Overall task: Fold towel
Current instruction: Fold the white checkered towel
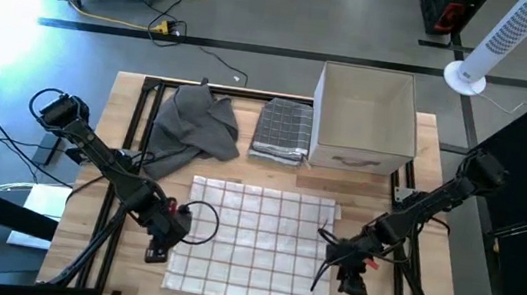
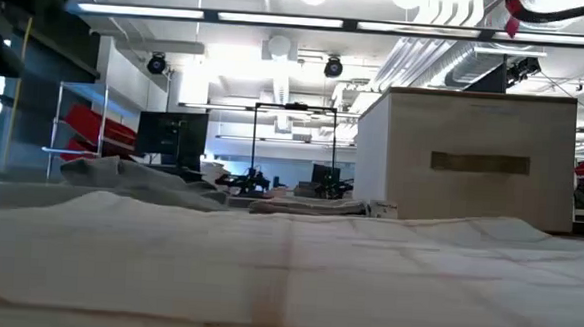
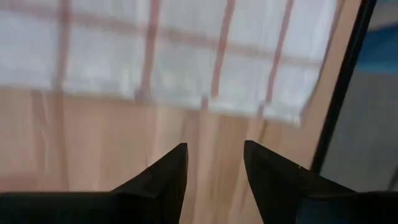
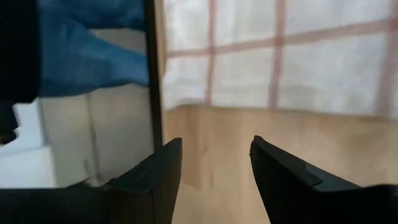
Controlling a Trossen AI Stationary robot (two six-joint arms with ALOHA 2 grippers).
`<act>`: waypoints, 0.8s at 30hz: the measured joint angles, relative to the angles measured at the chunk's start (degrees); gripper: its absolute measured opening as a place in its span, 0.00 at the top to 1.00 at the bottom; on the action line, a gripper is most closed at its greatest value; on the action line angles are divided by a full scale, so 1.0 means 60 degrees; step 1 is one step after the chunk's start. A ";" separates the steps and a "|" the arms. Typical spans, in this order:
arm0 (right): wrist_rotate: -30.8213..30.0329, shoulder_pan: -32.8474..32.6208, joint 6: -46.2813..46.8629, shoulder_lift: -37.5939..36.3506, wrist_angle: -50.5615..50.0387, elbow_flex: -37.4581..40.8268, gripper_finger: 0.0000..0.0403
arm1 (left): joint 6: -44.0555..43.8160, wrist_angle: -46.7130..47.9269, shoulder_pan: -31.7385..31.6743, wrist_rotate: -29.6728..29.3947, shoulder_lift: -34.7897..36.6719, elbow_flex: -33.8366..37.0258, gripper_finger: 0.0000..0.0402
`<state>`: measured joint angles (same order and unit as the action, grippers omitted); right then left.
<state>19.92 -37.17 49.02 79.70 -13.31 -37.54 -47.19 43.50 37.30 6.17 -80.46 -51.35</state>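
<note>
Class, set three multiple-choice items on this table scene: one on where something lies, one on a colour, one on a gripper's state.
1. Where does the folded checked cloth lie?
A. between the grey cloth and the box
B. inside the box
C. on the spread towel

2. What colour are the spread towel's grid lines?
A. green
B. reddish-brown
C. black

3. How is the left gripper?
A. shut on the towel
B. open, holding nothing
C. shut on the box

Key: 1 A, the high view shows it beside the box; 2 B, the wrist views show the lines; 3 B, bare wood shows between its fingers.
</note>
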 joint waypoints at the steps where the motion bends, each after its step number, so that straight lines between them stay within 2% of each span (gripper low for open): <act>1: -0.0172 0.0014 -0.0003 0.0000 0.0000 0.0000 0.56 | -0.0067 -0.0156 -0.0023 -0.0218 -0.0058 0.0000 0.62; 6: -0.0854 0.0263 -0.0262 0.0000 0.0081 0.0000 0.56 | -0.0297 -0.0628 -0.0115 -0.1150 -0.0448 0.0000 0.62; 10: -0.2845 0.0338 -0.0968 -0.0058 0.0346 -0.0011 0.56 | -0.0320 -0.0852 -0.0229 -0.2569 -0.0856 0.0000 0.66; 13: -0.4036 0.0482 -0.1245 0.0103 0.0038 -0.0007 0.56 | -0.0013 -0.0841 -0.0240 -0.3091 -0.1357 0.0000 0.69; 19: -0.4270 0.0850 -0.1194 0.0680 -0.0187 0.0272 0.64 | 0.0147 -0.1010 -0.0270 -0.2537 -0.2607 0.0003 0.76; 24: -0.4186 0.0837 0.0211 0.0915 0.0678 0.0973 0.77 | -0.0025 -0.1505 -0.0260 -0.2072 -0.3084 -0.0047 0.82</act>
<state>-5.20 -32.15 50.29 85.19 -9.24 -31.70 -47.34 34.47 35.74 -6.26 -98.96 -51.64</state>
